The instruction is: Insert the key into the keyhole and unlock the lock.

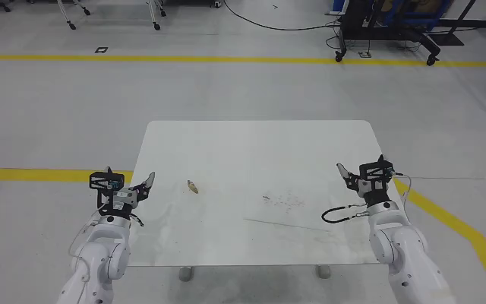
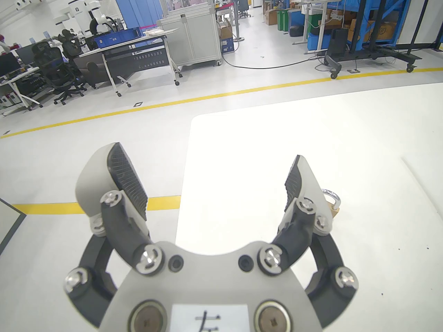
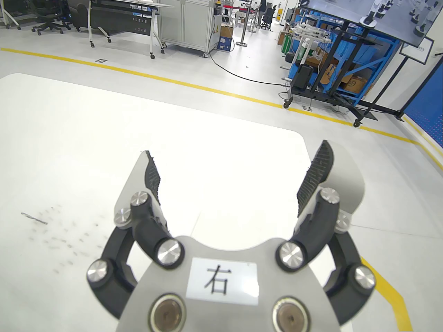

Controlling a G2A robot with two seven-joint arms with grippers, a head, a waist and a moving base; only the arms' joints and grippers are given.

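The lock lies on the table just right of the left gripper, its length running far-left to near-right. The key (thin, lying flat) sits well left of the right gripper, which is the nearer arm to it. Both pairs of jaws are spread wide and hold nothing.

White table, scuffed patch, yellow floor line, black floor cable
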